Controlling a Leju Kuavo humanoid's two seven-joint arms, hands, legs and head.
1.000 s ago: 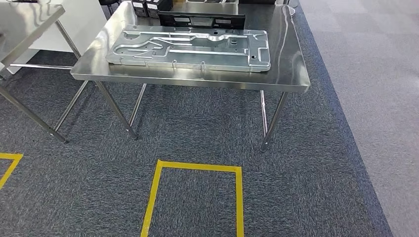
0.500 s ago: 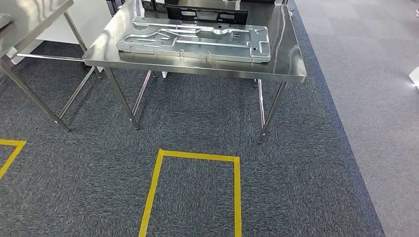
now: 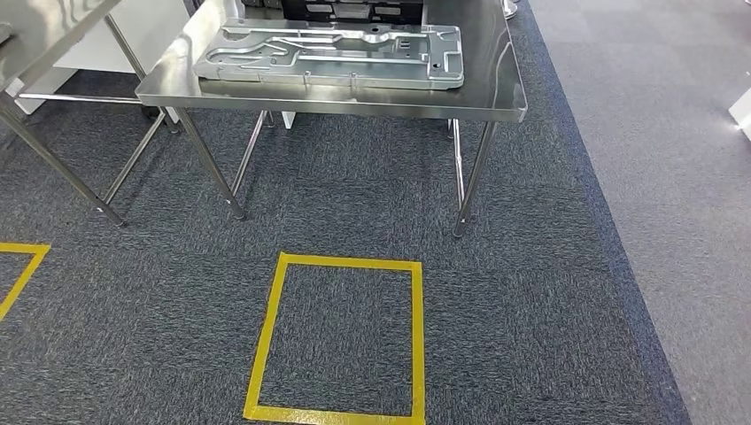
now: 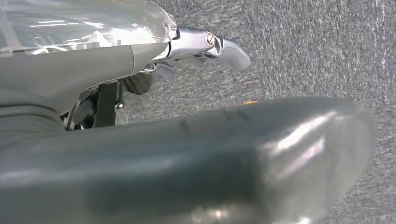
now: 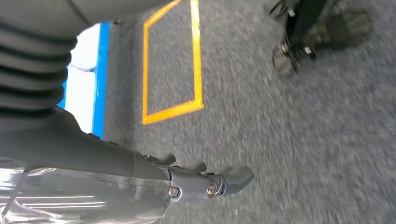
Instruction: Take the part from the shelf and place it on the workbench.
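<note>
Flat silver metal part [image 3: 329,55] lies on the steel workbench [image 3: 496,97].

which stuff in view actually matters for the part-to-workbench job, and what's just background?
Job:
- metal part, lying flat on the steel table
- left hand and right hand, both hanging over carpet, holding nothing

Background:
- yellow floor square in front of the table
- black parts behind the metal part
- second steel table off to the left

A yellow tape square [image 3: 336,336] marks dark grey carpet [image 3: 531,292]; another tape corner [image 3: 22,266] lies left, lighter flooring [image 3: 682,133] right.
</note>
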